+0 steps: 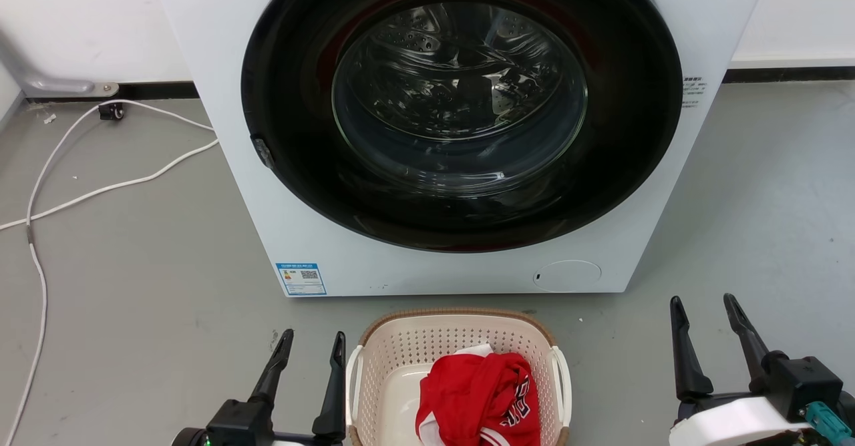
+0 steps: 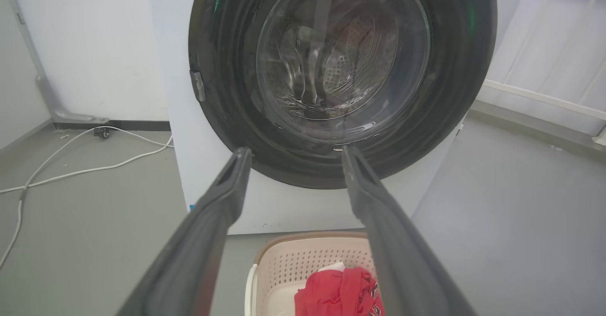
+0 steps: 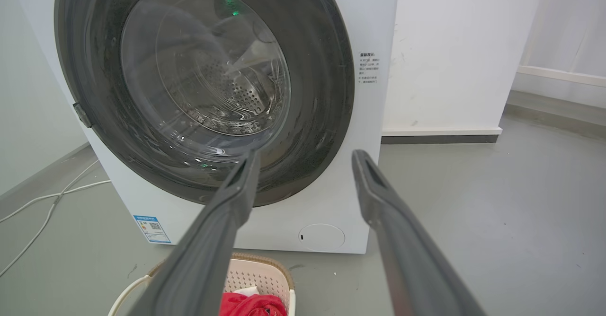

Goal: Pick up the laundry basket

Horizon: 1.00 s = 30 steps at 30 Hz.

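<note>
Laundry basket (image 1: 401, 356) on floor (image 1: 133, 266) before washer (image 1: 401, 272), red garment (image 1: 477, 392) inside, lying between arms. Left end effector (image 1: 314, 336) fingers spread, empty, just beside basket's left handle (image 1: 353, 379); right end effector (image 1: 703, 299) spread, empty, well apart to right; left nearer

Looking along right gripper (image 3: 307, 157), fingers (image 3: 222, 221) spread wide and empty, at a white washer (image 3: 203, 84). Below, on the grey floor (image 3: 473, 202) before it, laundry basket (image 3: 258, 276) with red cloth (image 3: 251, 305).
</note>
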Tool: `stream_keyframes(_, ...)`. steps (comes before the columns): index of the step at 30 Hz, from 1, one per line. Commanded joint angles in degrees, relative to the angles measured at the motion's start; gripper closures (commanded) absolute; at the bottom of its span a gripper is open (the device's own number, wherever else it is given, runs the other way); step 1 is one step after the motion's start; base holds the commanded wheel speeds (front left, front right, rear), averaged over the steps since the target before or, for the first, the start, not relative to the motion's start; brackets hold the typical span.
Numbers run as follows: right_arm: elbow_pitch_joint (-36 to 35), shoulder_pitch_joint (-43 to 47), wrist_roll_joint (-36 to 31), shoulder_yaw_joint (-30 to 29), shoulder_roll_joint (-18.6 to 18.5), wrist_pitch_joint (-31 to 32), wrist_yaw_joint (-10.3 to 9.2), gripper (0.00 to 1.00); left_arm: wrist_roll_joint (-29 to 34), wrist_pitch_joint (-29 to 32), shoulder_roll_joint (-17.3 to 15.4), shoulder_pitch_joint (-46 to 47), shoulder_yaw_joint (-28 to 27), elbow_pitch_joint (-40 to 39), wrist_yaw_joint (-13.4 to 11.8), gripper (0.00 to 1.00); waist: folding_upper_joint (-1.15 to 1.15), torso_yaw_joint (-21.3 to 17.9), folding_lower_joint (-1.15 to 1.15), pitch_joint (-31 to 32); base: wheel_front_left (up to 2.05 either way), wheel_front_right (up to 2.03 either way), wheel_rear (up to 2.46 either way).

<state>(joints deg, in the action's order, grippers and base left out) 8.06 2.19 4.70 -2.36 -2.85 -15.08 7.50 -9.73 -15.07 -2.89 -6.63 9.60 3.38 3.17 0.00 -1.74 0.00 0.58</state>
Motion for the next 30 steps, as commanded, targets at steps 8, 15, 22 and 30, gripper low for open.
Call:
stream_keyframes(8, 0.35, -0.27, 0.3, -0.1, -0.05, -0.14, -0.02, 0.0, 0.4, -0.16, 0.01, 0.15, 0.08, 0.02, -0.14, 0.0, 0.0, 0.21, 0.0, 0.25, 0.0, 0.0, 0.0)
stream_keyframes(15, 0.34, -0.38, 0.66, -0.04, -0.05, -0.14, -0.02, 0.0, 0.21, -0.16, 0.01, -0.13, 0.23, 0.11, -0.4, 0.0, 0.0, 0.42, 0.0, 0.22, 0.0, 0.0, 0.0)
stream_keyframes(22, 0.91, -1.14, 0.37, 0.25, -0.05, -0.13, -0.02, 0.0, 0.03, -0.16, 0.02, 0.6, -0.16, 0.62, -0.46, 0.0, 0.0, -0.01, 0.0, -2.26, 0.0, 0.0, 0.0)
stream_keyframes(30, 3.85, -6.09, -1.7, 1.43, -0.03, -0.14, -0.02, 0.0, 1.77, -0.16, 0.01, 6.02, -2.42, 2.82, -0.61, 0.0, 0.0, -1.08, 0.0, -11.75, 0.0, 0.0, 0.0)
